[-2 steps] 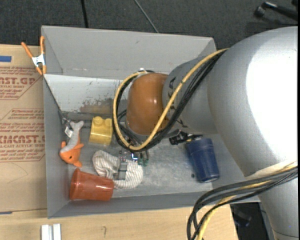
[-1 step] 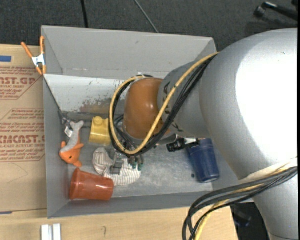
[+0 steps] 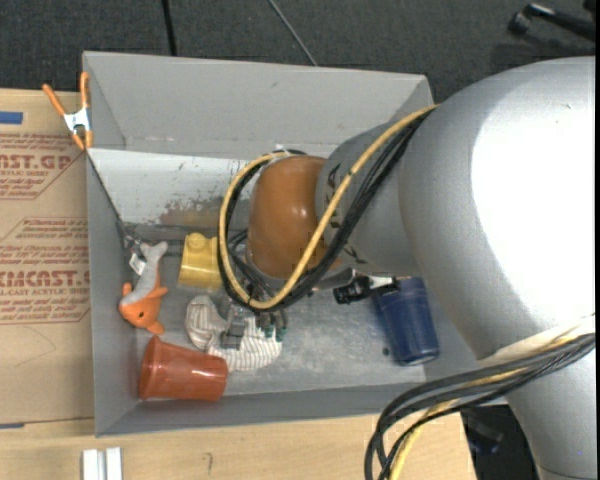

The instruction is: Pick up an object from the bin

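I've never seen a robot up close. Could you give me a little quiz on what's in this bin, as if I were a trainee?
1. Which thing is the gripper right over?
A) blue can
B) white knitted cloth
C) yellow block

2. True or false: the orange-red cup lies on its side.

3. Fill in: seen from the camera, the orange toy fish lies close to the ___ wall of the bin.

Key: 1 B; 2 true; 3 left.
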Action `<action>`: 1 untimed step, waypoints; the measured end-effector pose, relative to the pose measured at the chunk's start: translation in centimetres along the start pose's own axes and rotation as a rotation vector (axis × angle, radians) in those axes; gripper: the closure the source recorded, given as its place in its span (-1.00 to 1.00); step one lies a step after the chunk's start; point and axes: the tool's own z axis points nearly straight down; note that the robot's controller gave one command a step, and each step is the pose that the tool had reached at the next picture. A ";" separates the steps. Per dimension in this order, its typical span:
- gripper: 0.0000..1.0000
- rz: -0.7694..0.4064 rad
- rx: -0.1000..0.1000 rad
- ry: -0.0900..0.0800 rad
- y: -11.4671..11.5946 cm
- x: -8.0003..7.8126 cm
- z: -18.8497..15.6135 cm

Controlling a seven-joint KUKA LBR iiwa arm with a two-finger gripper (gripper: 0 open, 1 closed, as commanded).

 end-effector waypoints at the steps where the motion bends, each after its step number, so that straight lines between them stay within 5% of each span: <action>1: 1.00 0.000 0.002 0.004 0.0 0.1 -0.4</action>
